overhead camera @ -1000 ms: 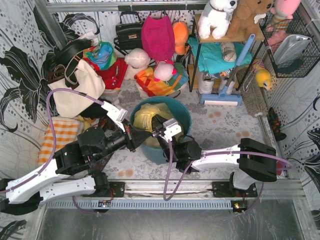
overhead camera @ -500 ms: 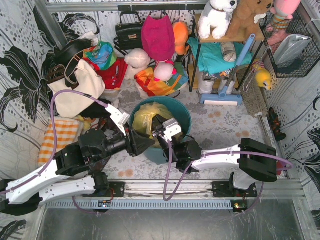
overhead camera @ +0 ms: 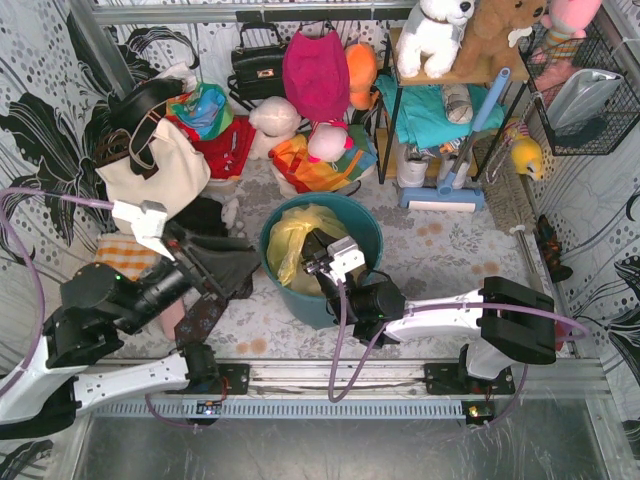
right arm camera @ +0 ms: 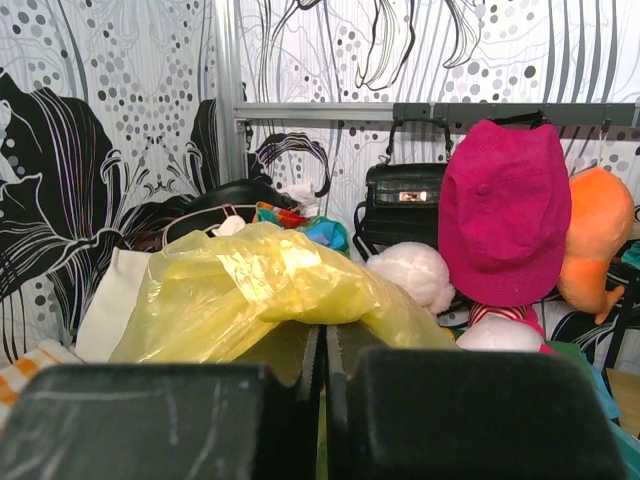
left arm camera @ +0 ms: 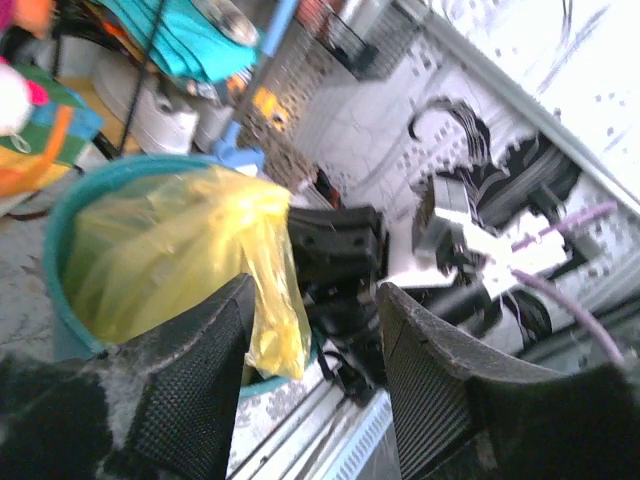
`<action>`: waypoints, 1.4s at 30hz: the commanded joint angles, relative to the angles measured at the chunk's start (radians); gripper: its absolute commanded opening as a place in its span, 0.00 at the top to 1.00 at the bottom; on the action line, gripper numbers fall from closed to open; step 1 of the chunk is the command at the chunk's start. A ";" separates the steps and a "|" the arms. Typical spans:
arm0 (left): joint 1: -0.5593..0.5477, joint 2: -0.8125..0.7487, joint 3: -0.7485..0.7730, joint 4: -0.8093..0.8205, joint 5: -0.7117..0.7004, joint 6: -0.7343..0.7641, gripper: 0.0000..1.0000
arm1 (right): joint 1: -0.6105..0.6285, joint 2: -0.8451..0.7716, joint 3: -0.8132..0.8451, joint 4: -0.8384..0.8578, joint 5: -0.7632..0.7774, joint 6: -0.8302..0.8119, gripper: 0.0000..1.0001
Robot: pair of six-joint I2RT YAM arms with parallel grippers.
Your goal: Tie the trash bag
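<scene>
The trash bag (overhead camera: 296, 240), thin yellow-green crinkly plastic, sits in the round teal bin (overhead camera: 368, 232) in the middle of the floor. In the top view my right gripper (overhead camera: 318, 262) is at the bin's near side, shut on the bag's film. The right wrist view shows the trash bag (right arm camera: 270, 290) bunched over the shut right gripper (right arm camera: 323, 345), with plastic pinched in between. My left gripper (overhead camera: 225, 285) stands open, left of the bin and apart from the bag. In the left wrist view the left gripper (left arm camera: 315, 345) holds nothing, and the trash bag (left arm camera: 170, 250) lies beyond its fingers.
A white tote (overhead camera: 150, 180), black handbag (overhead camera: 258, 62), pink cap (overhead camera: 315, 72), plush toys and a shelf (overhead camera: 440, 110) crowd the back. An orange checked cloth (overhead camera: 120, 255) lies at the left. The metal rail (overhead camera: 340, 380) runs along the near edge.
My left gripper has opened, let go of the bag and swung back to the left, away from the bin. The right gripper has stayed shut on the bag.
</scene>
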 commanded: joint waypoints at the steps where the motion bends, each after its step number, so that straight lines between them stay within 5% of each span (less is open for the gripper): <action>1: 0.001 0.034 0.043 0.001 -0.192 -0.001 0.42 | 0.004 -0.036 -0.018 0.108 -0.007 -0.004 1.00; 9: 0.001 0.204 0.113 -0.062 -0.097 0.265 0.37 | 0.008 -0.058 -0.035 0.104 -0.013 -0.004 1.00; 13: 0.001 0.218 0.120 -0.058 -0.100 0.348 0.26 | 0.010 -0.061 -0.035 0.097 -0.019 0.002 1.00; 28: 0.134 0.249 0.149 -0.071 0.098 0.381 0.24 | 0.018 -0.070 -0.021 0.059 -0.023 -0.003 1.00; 32: 0.303 0.333 0.205 -0.103 0.257 0.390 0.24 | 0.018 -0.072 -0.021 0.056 -0.022 -0.004 1.00; 37: 0.640 0.370 0.210 -0.075 0.695 0.399 0.23 | 0.018 -0.076 -0.021 0.056 -0.023 -0.009 1.00; 42: 0.724 0.344 0.135 -0.024 0.877 0.429 0.28 | 0.017 -0.083 -0.024 0.058 -0.024 -0.008 1.00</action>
